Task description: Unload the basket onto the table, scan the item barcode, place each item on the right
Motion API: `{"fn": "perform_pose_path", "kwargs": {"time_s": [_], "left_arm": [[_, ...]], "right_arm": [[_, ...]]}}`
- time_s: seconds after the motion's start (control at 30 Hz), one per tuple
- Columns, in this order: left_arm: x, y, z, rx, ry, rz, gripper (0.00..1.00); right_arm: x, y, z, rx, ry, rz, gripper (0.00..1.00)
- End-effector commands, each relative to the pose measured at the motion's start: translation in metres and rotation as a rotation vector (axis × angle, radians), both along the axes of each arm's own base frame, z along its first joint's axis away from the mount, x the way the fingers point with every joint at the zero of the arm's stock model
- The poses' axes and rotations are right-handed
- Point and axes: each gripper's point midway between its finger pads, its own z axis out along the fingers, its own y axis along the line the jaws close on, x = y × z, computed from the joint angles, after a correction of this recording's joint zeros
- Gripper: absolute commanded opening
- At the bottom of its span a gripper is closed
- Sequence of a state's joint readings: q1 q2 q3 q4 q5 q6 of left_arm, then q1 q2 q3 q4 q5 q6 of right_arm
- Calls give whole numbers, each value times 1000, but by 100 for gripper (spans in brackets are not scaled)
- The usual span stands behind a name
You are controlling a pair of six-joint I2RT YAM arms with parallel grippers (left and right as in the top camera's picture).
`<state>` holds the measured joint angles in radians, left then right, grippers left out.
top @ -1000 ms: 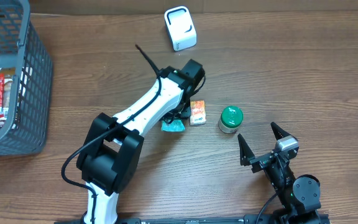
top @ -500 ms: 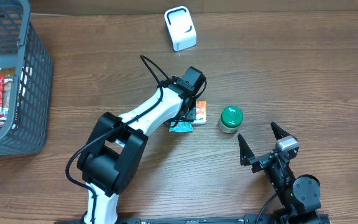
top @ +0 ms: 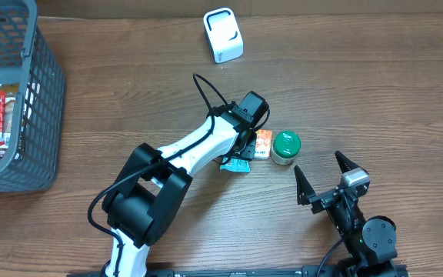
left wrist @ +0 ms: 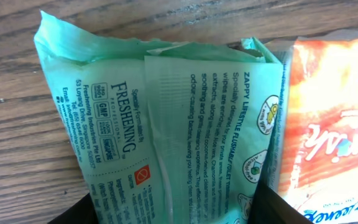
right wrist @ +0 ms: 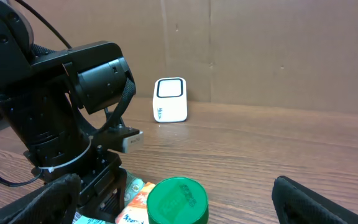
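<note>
The item in hand is a mint-green wipes packet (left wrist: 166,118), which fills the left wrist view; I see print on it but no barcode. My left gripper (left wrist: 176,210) is half open around its lower end, one dark finger at each side. From overhead the packet (top: 235,164) pokes out under the left wrist, mid-table. A white scanner (top: 223,35) stands at the far edge, also in the right wrist view (right wrist: 170,99). My right gripper (top: 325,178) hangs open near the front right, nothing between its fingers.
An orange packet (top: 263,144) lies against the wipes packet and touches a green-lidded jar (top: 286,146). The jar (right wrist: 178,200) sits just ahead of the right gripper. A grey basket (top: 21,115) holding several packets stands at the far left.
My left arm has slid right with the wipes packet, pushing the orange packet right until it meets the green jar. The right arm has not moved.
</note>
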<state>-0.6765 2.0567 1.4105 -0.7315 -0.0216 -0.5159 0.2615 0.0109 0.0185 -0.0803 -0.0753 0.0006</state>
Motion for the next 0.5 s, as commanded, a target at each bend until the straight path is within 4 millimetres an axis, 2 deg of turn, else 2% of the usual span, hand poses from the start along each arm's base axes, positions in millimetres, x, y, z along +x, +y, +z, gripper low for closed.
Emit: {"fn": "perform_pose_path", "kwargs": {"time_s": [0.0,0.23,0.47], "left_arm": [[-7,-7,6,-48,22,-18,50],[-11,-7,5,-50,39,-7,54],[-5,1,10,-46,45,17,77]], "right_arm": [[0,0,-3,3,0,0,100],[0,0,-3,3,0,0,100],[0,0,-3,3,0,0,100]]}}
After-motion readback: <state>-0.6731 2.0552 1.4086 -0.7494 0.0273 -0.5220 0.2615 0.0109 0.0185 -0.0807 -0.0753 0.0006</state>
